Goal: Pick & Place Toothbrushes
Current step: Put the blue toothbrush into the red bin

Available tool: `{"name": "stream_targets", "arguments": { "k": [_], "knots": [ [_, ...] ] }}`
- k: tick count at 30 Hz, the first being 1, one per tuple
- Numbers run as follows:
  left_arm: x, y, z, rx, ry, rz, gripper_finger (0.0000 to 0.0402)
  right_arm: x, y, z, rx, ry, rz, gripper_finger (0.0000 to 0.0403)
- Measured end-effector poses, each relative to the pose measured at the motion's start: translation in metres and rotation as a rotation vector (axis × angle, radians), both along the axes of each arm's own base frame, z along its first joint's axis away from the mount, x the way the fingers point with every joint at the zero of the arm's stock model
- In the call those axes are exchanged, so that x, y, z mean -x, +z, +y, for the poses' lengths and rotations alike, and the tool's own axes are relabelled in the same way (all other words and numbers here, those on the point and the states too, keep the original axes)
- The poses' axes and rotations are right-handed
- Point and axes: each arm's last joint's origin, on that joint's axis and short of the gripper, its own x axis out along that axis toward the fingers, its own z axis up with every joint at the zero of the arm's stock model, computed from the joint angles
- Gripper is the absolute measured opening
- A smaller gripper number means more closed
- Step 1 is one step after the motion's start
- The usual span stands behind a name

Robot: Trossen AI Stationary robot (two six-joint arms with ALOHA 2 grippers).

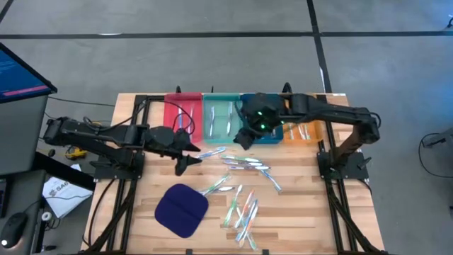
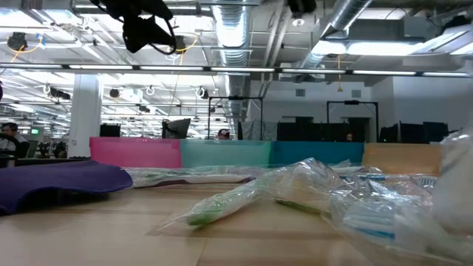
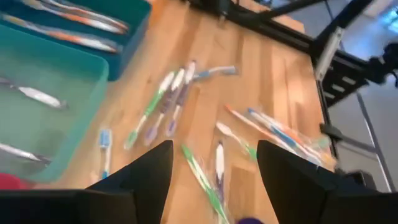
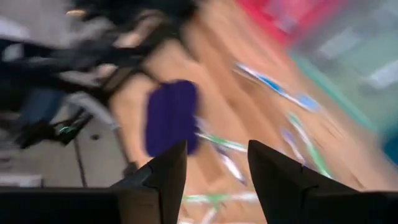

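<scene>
Several toothbrushes [image 1: 244, 164] in clear wrappers lie loose on the wooden table [image 1: 297, 212], from its middle toward the near edge; they also show in the left wrist view [image 3: 155, 106] and the low view [image 2: 222, 207]. More toothbrushes lie in the red [image 1: 168, 120], teal [image 1: 221, 106] and blue [image 3: 134, 25] trays. My left gripper [image 1: 190, 156] hovers open above the table's left-middle, near the red tray, with nothing between its fingers [image 3: 214, 149]. My right gripper [image 1: 244, 140] hangs open and empty [image 4: 217, 152] in the air at the blue tray's near edge.
Four trays stand in a row along the far edge: red, teal, blue, orange [image 1: 306, 133]. A dark blue cloth pad [image 1: 182, 210] lies near the front left. Black frame rails [image 1: 127, 191] run along both sides of the table. A monitor [image 1: 21, 78] stands at far left.
</scene>
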Motion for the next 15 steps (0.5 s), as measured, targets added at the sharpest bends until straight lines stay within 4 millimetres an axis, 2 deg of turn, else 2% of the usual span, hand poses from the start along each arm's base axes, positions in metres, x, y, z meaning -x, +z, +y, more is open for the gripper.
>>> {"name": "stream_targets", "arguments": {
  "k": [5, 10, 12, 15],
  "knots": [
    [-0.001, -0.001, -0.009, 0.027, -0.110, 0.006, 0.0227, -0.006, 0.028, 0.022, 0.064, 0.056, -0.279, 0.0166],
    [-0.001, -0.002, -0.009, 0.030, -0.066, 0.009, 0.0227, -0.012, 0.049, 0.037, 0.033, 0.066, -0.510, 0.0164],
    [-0.003, -0.003, -0.009, 0.018, -0.066, 0.018, 0.0227, -0.014, 0.053, 0.043, 0.009, 0.072, -0.557, 0.0165],
    [-0.007, -0.008, -0.011, -0.005, -0.169, 0.041, 0.0227, -0.021, 0.054, 0.053, 0.000, 0.076, -0.607, 0.0167]
  ]
}}
